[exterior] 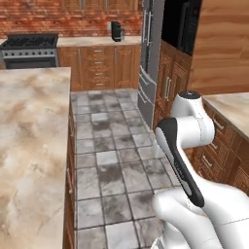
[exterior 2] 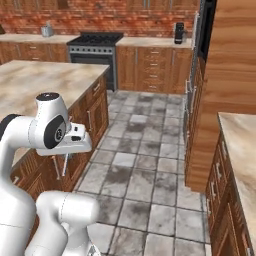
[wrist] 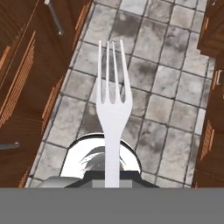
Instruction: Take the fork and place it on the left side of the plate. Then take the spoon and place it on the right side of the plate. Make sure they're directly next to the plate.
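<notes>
Over the grey tiled floor [wrist: 175, 83], in the hand view, we see the fork [wrist: 113, 105] standing out from the gripper [wrist: 112, 181], prongs pointing away from the hand and handle running back into it. We read the claw as clamped together on the fork's handle, though the fingertips themselves are hidden at the bottom edge. The fork hangs in the air, clear of any surface, with floor tiles behind its prongs and wooden cabinet fronts [wrist: 26, 78] down both sides.

From the base views we see the white arm [exterior: 187, 146] folded above the aisle between two runs of cabinets. A marble island counter [exterior: 29, 146] lies to the arm's left, and a second marble counter [exterior: 233, 109] sits to its right. Farther back we see a black stove [exterior 2: 95, 42] against the brick wall [exterior 2: 100, 20], a tall steel fridge [exterior: 148, 58], and a small dark appliance [exterior: 115, 30] on the far counter.
</notes>
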